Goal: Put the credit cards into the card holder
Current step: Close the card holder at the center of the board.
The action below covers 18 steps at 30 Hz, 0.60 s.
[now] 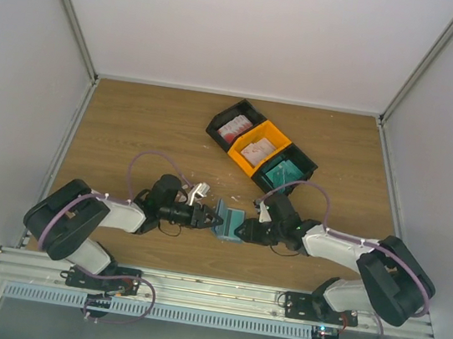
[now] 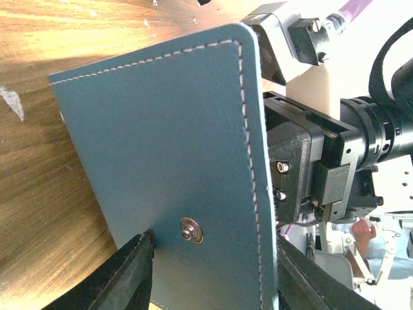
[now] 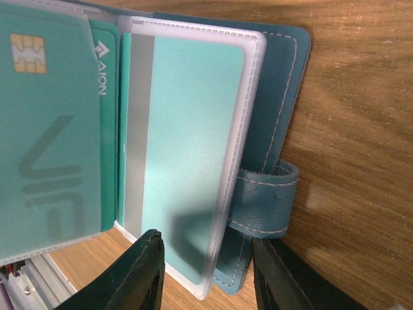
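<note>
The blue-teal card holder point(image 1: 228, 218) stands open like a book between my two grippers at the table's middle front. My left gripper point(image 1: 213, 217) is part open across its outer cover point(image 2: 174, 142). The snap stud point(image 2: 191, 230) sits between the left gripper's point(image 2: 214, 245) fingers. My right gripper point(image 1: 241, 229) is open on the inner side. Its fingers point(image 3: 145, 271) straddle a clear sleeve with a teal credit card point(image 3: 187, 142) in it, the cover edge and the strap point(image 3: 264, 197), without pinching them. A second teal card with a chip point(image 3: 45, 129) sits in the left sleeve.
Three bins stand in a diagonal row at the back. A black bin point(image 1: 219, 132) holds red-and-white cards, an orange bin point(image 1: 275, 134) whitish cards, and another black bin point(image 1: 305, 160) teal cards. A small white scrap point(image 1: 199, 189) lies near the left wrist.
</note>
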{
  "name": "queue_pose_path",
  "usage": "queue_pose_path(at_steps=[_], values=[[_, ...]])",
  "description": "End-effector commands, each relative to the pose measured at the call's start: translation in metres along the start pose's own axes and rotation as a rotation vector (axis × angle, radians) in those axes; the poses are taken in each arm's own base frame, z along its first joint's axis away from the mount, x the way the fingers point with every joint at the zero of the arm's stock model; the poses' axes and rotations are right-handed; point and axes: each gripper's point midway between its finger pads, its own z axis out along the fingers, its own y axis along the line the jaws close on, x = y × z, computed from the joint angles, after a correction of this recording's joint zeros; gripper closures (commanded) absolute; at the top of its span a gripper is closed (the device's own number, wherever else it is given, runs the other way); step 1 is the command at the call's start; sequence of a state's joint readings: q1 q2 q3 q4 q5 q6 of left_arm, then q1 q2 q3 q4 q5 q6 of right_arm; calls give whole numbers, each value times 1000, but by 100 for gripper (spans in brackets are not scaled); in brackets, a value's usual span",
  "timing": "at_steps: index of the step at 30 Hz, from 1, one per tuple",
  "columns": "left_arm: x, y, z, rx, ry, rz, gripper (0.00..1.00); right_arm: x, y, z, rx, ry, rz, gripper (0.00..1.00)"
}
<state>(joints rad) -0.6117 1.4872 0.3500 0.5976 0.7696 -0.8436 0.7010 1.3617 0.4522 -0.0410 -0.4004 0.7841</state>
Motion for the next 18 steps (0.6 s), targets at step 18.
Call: queue_pose_path(at_steps=[18], values=[[3, -44, 13, 178, 60, 164, 38, -18, -7, 10, 65, -32, -35, 60]])
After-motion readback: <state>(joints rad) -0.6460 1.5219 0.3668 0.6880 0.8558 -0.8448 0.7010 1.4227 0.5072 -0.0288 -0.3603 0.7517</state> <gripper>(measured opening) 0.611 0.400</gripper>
